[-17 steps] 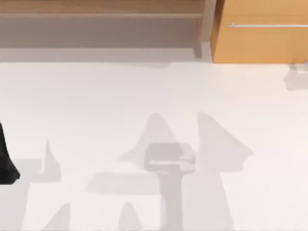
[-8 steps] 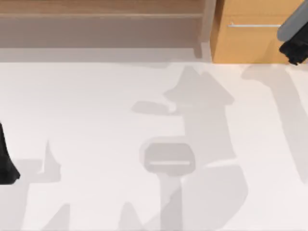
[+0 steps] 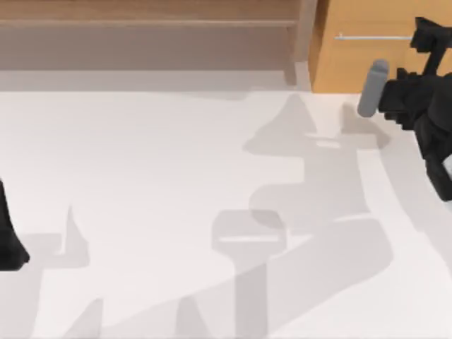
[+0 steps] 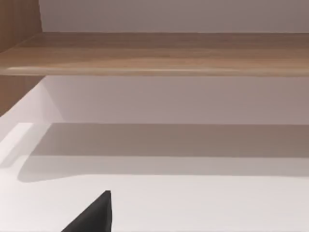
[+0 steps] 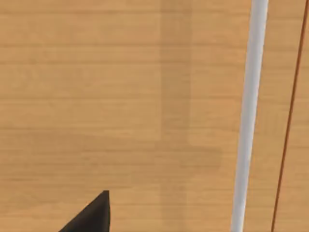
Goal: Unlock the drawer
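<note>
Beside the drawer (image 3: 367, 63) handle (image 3: 371, 37) — right pincer (image 3: 424, 39), no writing.

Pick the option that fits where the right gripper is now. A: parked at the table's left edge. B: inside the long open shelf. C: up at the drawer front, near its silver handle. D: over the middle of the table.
C: in the top view the right gripper sits at the drawer front by the right end of the handle, and the right wrist view looks straight at the wood front and silver bar.
</note>
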